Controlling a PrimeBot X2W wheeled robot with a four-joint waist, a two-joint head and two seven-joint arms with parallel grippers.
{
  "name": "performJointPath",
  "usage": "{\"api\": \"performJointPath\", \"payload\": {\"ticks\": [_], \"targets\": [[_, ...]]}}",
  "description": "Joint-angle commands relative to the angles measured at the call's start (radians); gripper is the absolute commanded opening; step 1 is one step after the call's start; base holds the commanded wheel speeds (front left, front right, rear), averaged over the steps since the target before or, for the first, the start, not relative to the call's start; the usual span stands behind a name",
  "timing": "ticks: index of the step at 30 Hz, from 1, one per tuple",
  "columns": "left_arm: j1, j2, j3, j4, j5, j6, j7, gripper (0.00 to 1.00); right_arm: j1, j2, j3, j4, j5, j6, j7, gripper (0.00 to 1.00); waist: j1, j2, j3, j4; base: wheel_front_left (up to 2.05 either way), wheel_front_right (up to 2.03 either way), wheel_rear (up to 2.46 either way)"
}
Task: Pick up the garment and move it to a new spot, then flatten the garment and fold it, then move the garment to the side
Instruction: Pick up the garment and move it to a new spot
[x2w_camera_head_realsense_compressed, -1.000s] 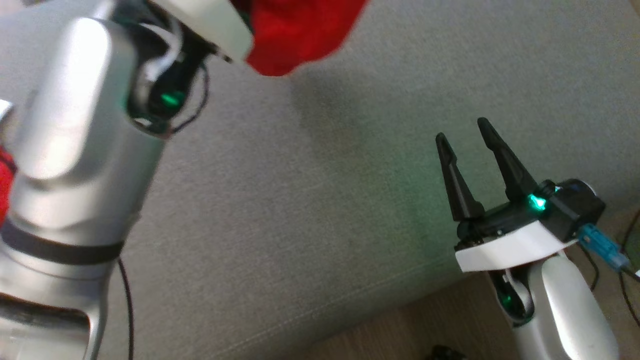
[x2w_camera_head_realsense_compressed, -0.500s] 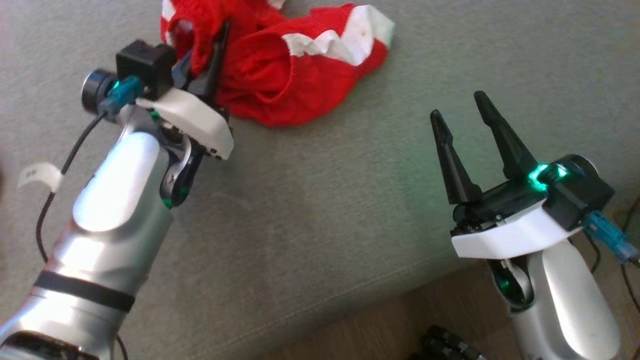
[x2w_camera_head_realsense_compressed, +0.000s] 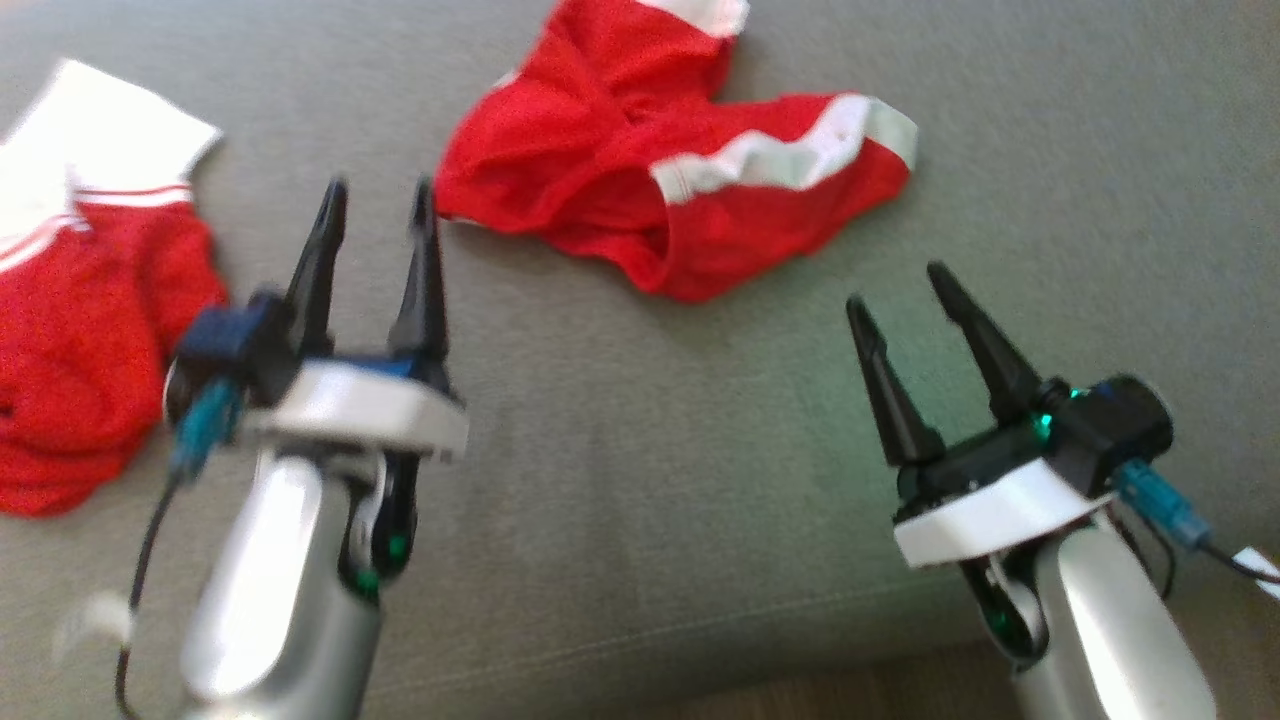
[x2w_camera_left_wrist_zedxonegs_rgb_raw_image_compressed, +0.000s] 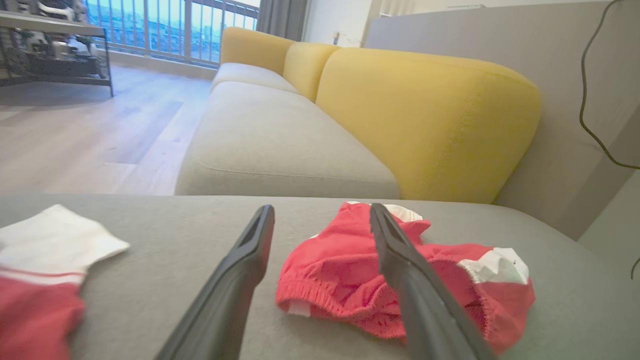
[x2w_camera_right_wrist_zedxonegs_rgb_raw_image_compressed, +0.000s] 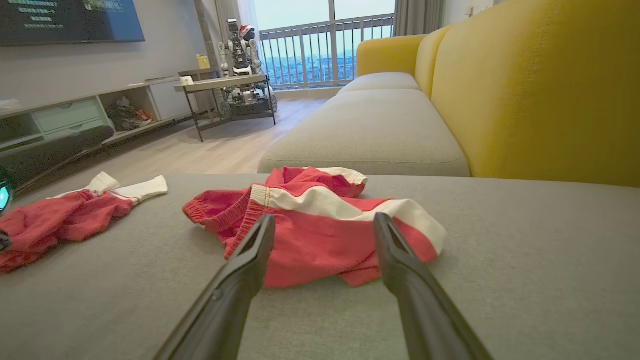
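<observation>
And the shorts (x2w_camera_head_realsense_compressed: 690, 200) sprawl left-to-right at upper centre, just up-right of the left hand (x2w_camera_head_realsense_compressed: 378, 190), farther up-left of the right hand (x2w_camera_head_realsense_compressed: 895, 283), both gaping wide, empty.

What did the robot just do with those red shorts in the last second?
The left end effector let go of the red shorts, opened and drew back toward the robot. The shorts now lie crumpled and free on the grey cushion. The head camera shifted too. The right end effector stayed open and empty.
</observation>
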Motion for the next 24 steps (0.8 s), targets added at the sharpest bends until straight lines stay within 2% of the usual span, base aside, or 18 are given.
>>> {"api": "performJointPath", "payload": {"ticks": [1,9,16,24], "targets": [[0.019,-0.001,0.051,-0.061,0.019,0.005,-0.012,1.0,0.01,0.002,0.019,-0.02,0.001,0.0,-0.009,1.0,0.0002,0.0,-0.081,0.077,0.0,0.0,0.0],[0.252,-0.039,0.125,-0.18,0.098,0.025,-0.012,1.0,0.082,0.002,0.016,0.021,0.005,0.0,-0.009,1.0,0.0002,0.0,-0.179,0.144,0.0,0.0,0.0],[0.398,-0.045,0.144,-0.239,0.159,0.04,-0.012,1.0,0.14,0.002,0.005,0.015,-0.009,0.0,-0.009,1.0,0.0002,0.0,-0.223,0.153,0.0,0.0,0.0],[0.473,-0.045,0.151,-0.277,0.209,0.039,-0.012,1.0,0.2,0.002,-0.008,0.005,-0.024,0.0,-0.009,1.0,0.0002,0.0,-0.261,0.152,0.0,0.0,0.0]]}}
